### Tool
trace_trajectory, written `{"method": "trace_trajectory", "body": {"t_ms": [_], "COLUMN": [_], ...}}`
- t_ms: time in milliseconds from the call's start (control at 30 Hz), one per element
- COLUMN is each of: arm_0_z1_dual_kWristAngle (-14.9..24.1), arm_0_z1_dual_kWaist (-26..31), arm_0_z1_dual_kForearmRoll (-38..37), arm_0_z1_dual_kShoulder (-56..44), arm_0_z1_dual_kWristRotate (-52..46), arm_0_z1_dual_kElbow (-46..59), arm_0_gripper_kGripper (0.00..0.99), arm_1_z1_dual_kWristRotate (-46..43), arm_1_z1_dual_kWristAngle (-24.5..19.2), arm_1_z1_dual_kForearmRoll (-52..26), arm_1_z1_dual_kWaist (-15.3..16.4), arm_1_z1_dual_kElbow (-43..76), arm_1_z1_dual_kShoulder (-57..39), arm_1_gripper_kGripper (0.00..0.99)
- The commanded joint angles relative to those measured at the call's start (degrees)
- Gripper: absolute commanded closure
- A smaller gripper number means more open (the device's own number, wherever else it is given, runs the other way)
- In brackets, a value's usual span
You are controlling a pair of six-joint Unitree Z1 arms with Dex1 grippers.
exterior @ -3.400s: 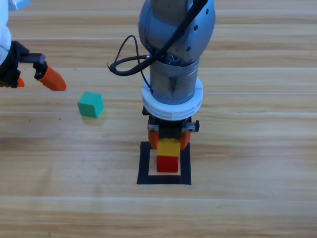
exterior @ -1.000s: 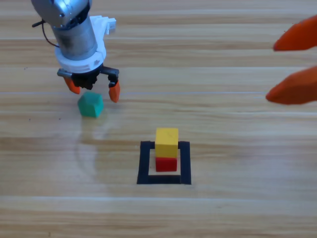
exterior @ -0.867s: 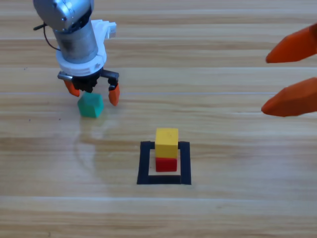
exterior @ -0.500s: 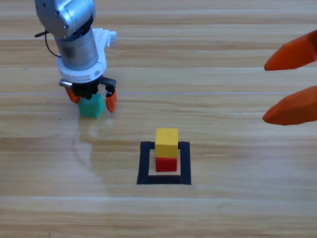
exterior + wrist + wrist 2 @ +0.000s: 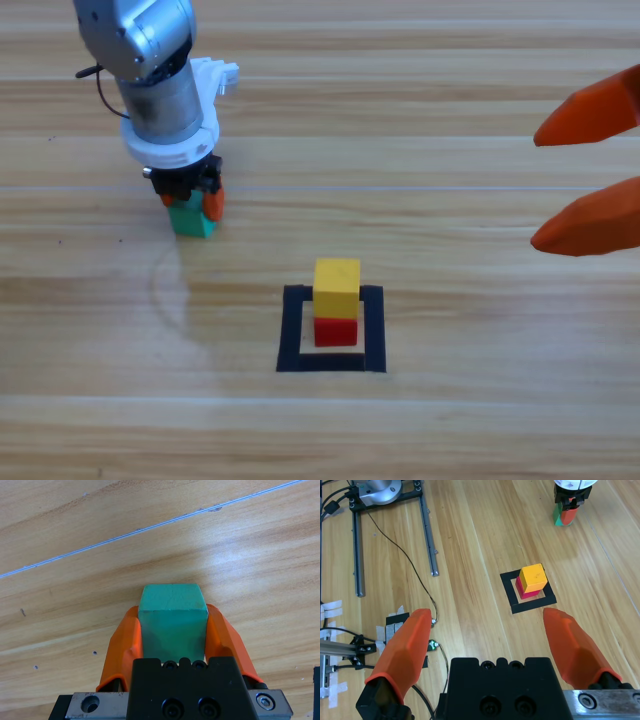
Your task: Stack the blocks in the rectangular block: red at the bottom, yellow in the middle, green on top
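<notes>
Table (image 5: 480,420) of wood is lying under everything, with long boards running side to side. Left arm is reaching down from the top of the high view, and the left gripper (image 5: 188,203) is squeezing the green (image 5: 190,219) cube between its two orange jaws. The wrist view shows the jaws pressing flat on two sides of the cube, one on each side, so it is not slipping out. The cube looks to be sitting on the wood, well apart from the stack.

Right gripper (image 5: 590,170) is waiting at the right edge with its jaws spread wide and holding nothing. It is hanging high and off to the side, likely so it is not getting in the way.

Rectangular block (image 5: 290,330) of black tape is marking the goal spot near the middle. Inside it the red (image 5: 336,331) cube is sitting at the bottom, and the yellow (image 5: 337,287) cube is resting right on top of it. So two parts are looking done, and I think the green one is what is needing to go on top next.
</notes>
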Motion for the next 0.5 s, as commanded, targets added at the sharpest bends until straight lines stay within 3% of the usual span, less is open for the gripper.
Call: {"method": "trace_trajectory", "body": {"t_ms": [33, 167, 400, 500], "arm_0_z1_dual_kWristAngle": [0.6, 0.4, 3.7, 3.0], "arm_0_z1_dual_kWaist": [0.9, 0.8, -8.1, -11.5], "arm_0_z1_dual_kForearmRoll": [-0.4, 0.9, 26.4, 28.9], "arm_0_z1_dual_kShoulder": [1.7, -1.2, 0.5, -0.1], "arm_0_z1_dual_kWristRotate": [0.1, -2.3, -17.2, -21.7], "arm_0_z1_dual_kElbow": [2.6, 2.3, -19.3, -20.6], "arm_0_gripper_kGripper": [0.939, 0.99, 0.99, 0.99], "arm_1_z1_dual_kWristRotate": [-0.7, -0.7, -0.7, -0.7], "arm_1_z1_dual_kWristAngle": [0.5, 0.5, 0.4, 0.4], "arm_1_z1_dual_kForearmRoll": [1.1, 1.1, 1.1, 1.1], "arm_1_z1_dual_kWaist": [0.8, 0.8, 0.8, 0.8], "arm_1_z1_dual_kElbow": [1.6, 1.6, 1.6, 1.6], "arm_1_z1_dual_kShoulder": [0.9, 0.7, 0.6, 0.5], "arm_1_gripper_kGripper": [0.01, 0.01, 0.01, 0.01]}}
